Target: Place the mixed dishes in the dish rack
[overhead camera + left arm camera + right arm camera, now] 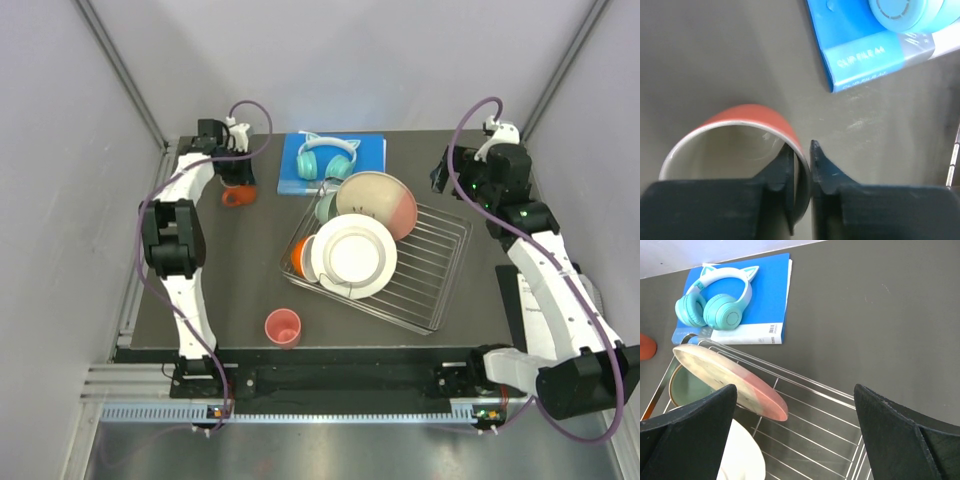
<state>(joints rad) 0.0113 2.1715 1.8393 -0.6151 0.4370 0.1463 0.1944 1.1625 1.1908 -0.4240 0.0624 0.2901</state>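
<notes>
From above, I see my left gripper [237,186] down at the orange cup [235,197], at the far left of the dark table [230,280]. The blue book [368,152] with the teal headphones [326,160] lies just beside it to the right. The dish rack [440,270] sits in the middle and holds the big pink-and-cream plate [380,200], the green bowl [326,207] and the white plates [352,255]. The coral pink cup [283,326] stands alone on the table, near the front and apart from the rack. My right gripper [441,176] hangs above the far right corner of the rack. In the left wrist view the 2 fingers are close together and pinch the cup's wall, 1 finger [782,172] inside and 1 outside. The book's corner is close ahead on the right. In the right wrist view the fingers [690,435] stand wide apart with nothing between them. Below them are the rack's bare wires. The big plate leans tilted on the left side of the rack, with the green bowl behind it.
</notes>
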